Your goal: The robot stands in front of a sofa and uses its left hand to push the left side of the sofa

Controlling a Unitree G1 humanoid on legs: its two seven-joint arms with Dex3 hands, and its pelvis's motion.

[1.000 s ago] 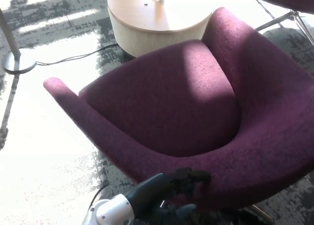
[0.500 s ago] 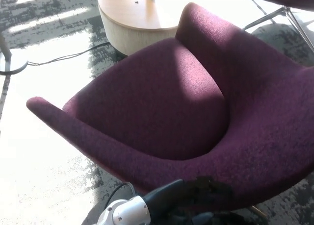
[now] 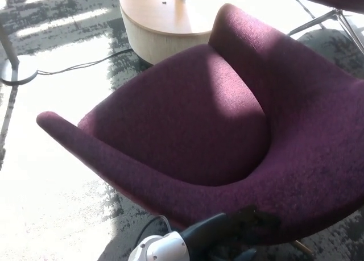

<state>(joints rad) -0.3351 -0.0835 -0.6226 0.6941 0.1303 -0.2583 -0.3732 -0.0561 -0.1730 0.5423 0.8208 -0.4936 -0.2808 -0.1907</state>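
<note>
Sofa swung slightly; left robot hand presses its near rim to push, grip state unclear.

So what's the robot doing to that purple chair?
The robot is pressing its left robot hand against the near outer edge of the purple sofa chair, as if pushing it. The hand is dark and half hidden, so its fingers are hard to make out. A round wooden table stands behind the chair on the sunlit carpet.

Round wooden table, lamp base, floor cable.
</note>
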